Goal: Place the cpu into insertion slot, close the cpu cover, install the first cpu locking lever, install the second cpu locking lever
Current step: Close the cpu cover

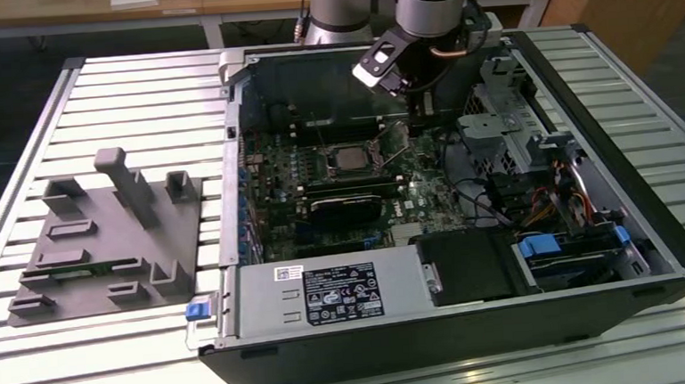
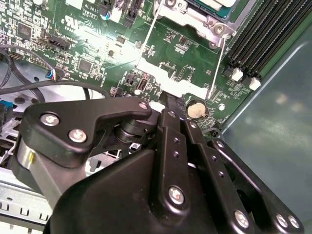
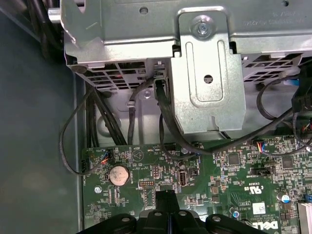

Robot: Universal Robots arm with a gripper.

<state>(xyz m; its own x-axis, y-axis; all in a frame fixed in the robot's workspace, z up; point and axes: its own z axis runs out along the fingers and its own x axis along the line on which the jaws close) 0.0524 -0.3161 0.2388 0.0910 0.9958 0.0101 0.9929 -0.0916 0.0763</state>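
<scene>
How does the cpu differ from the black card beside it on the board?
The cpu is small and square; the black card is larger and oblong. The cpu's top is silvery-grey; the card is black with a grey oval. Both sit on the green motherboard inside the open case.

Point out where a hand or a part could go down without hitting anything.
Bare slatted table shows beyond the grey fixture, nearer than it, and on the exterior view's right of the case. Inside the case is crowded: cables, drive cage, and the pincer over the motherboard.
</scene>
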